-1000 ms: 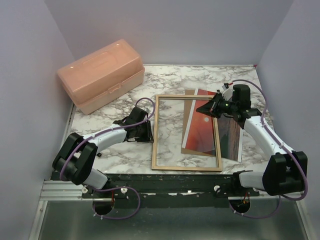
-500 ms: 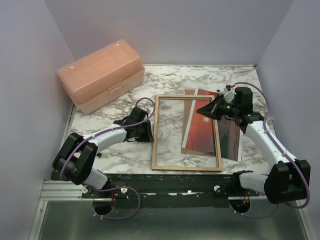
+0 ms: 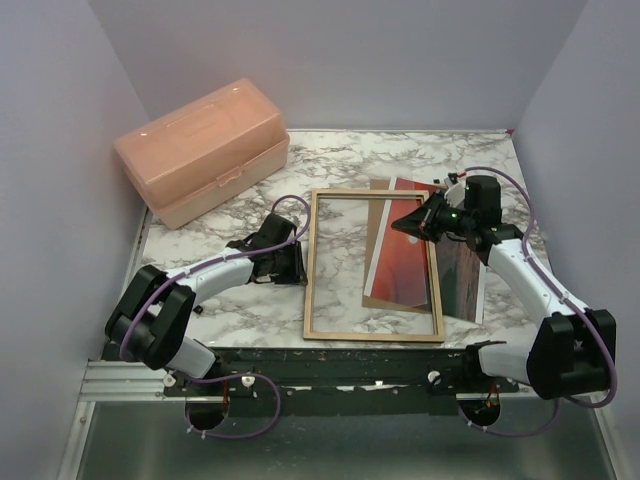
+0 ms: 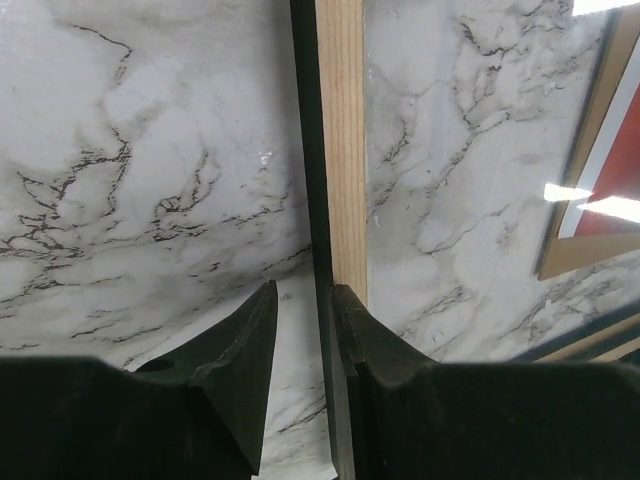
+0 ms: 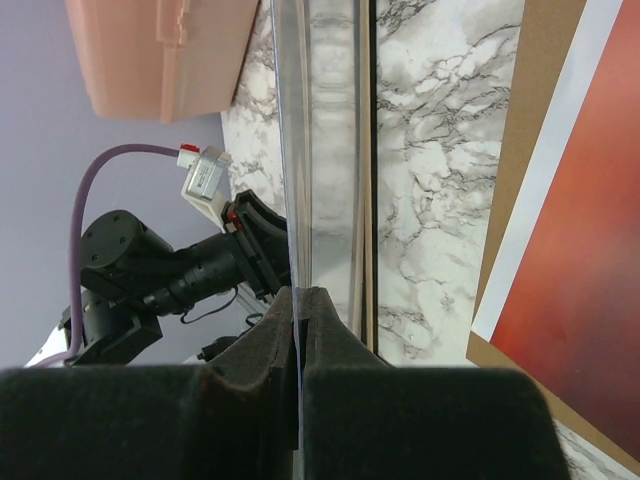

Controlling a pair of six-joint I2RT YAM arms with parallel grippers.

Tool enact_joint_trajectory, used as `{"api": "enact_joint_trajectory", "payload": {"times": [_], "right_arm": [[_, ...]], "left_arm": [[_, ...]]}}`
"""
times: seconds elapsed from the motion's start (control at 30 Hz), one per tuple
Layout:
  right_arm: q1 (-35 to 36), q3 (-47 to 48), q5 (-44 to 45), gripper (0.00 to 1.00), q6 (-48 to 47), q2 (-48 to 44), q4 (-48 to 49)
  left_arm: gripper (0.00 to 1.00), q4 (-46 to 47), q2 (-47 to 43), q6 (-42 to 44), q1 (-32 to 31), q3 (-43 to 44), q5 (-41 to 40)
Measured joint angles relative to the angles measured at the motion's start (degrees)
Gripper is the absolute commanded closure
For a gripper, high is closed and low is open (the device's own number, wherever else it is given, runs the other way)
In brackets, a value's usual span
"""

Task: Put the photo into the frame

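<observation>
The frame lies flat, tan wood side up, mid-table. The photo, a red-orange print with a white border, lies on a brown backing board; the frame's right side overlaps both. My left gripper is open at the frame's left rail, with one finger against the rail and the other on the marble. My right gripper is shut on the edge of a clear pane, which stands tilted over the frame's opening. The photo also shows in the right wrist view.
A pink plastic box stands at the back left and shows in the right wrist view. The marble table is walled on three sides. The backing board sticks out past the photo.
My right wrist has shifted slightly while it still holds the pane over the frame's opening. The left arm, the frame and the photo have not moved.
</observation>
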Motion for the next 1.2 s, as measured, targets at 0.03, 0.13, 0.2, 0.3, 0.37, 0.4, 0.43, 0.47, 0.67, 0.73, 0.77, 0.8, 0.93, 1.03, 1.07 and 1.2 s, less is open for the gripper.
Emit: {"api": "enact_joint_trajectory", "payload": {"times": [0.03, 0.13, 0.2, 0.3, 0.37, 0.4, 0.43, 0.47, 0.67, 0.73, 0.77, 0.8, 0.93, 1.03, 1.07, 1.2], "right_arm": [[0.0, 0.0, -0.13, 1.0, -0.09, 0.15, 0.04], [0.0, 0.0, -0.68, 1.0, -0.31, 0.39, 0.35], [0.0, 0.0, -0.94, 1.0, -0.31, 0.39, 0.79], [0.0, 0.0, -1.18, 1.0, -0.37, 0.39, 1.77], [0.0, 0.0, -1.29, 1.0, -0.39, 0.39, 2.25], [0.0, 0.0, -1.4, 1.0, -0.37, 0.39, 2.58], [0.0, -0.02, -1.53, 1.0, -0.37, 0.39, 2.97], [0.0, -0.11, -1.62, 1.0, -0.35, 0.39, 3.41], [-0.02, -1.86, -2.38, 1.0, -0.44, 0.15, 6.43], [-0.11, -2.51, -2.43, 1.0, -0.72, -0.02, 7.28], [-0.11, -2.78, -2.43, 1.0, -0.92, -0.04, 7.69], [-0.11, -3.02, -2.45, 1.0, -1.07, -0.07, 8.07], [-0.13, -4.13, -2.64, 1.0, -1.81, 0.2, 9.7], [-0.26, -4.26, -3.08, 1.0, -3.13, 1.27, 10.43], [-0.24, -4.26, -3.1, 1.0, -3.63, 1.66, 10.38], [-0.63, -4.13, -3.26, 1.0, -5.51, 2.51, 10.21]], "left_arm": [[0.72, 0.0, 0.04, 0.0, 0.0, 0.0, 0.02], [0.73, -0.02, 0.15, 0.02, 0.02, 0.11, 0.07], [0.73, -0.04, 0.2, 0.04, 0.0, 0.2, 0.13], [0.74, -0.02, 0.28, 0.15, 0.02, 0.22, 0.26], [0.74, -0.02, 0.33, 0.17, 0.02, 0.24, 0.37], [0.74, -0.02, 0.35, 0.17, 0.02, 0.24, 0.44], [0.74, -0.02, 0.39, 0.17, 0.02, 0.28, 0.5], [0.74, -0.02, 0.44, 0.17, 0.02, 0.31, 0.61], [0.75, 0.04, 0.57, 0.17, 0.02, 0.33, 0.83], [0.75, -0.02, 0.7, 0.17, 0.0, 0.48, 0.92], [0.75, -0.04, 0.76, 0.17, 0.0, 0.57, 0.92], [0.75, -0.02, 0.87, 0.17, 0.0, 0.66, 0.92], [0.76, 0.0, 1.22, 0.2, 0.02, 0.96, 0.94], [0.76, 0.22, 1.29, 0.2, 0.02, 0.98, 0.94], [0.77, 0.31, 1.36, 0.22, 0.02, 1.01, 0.94], [0.77, 0.31, 1.44, 0.24, 0.02, 1.07, 1.11]]}}
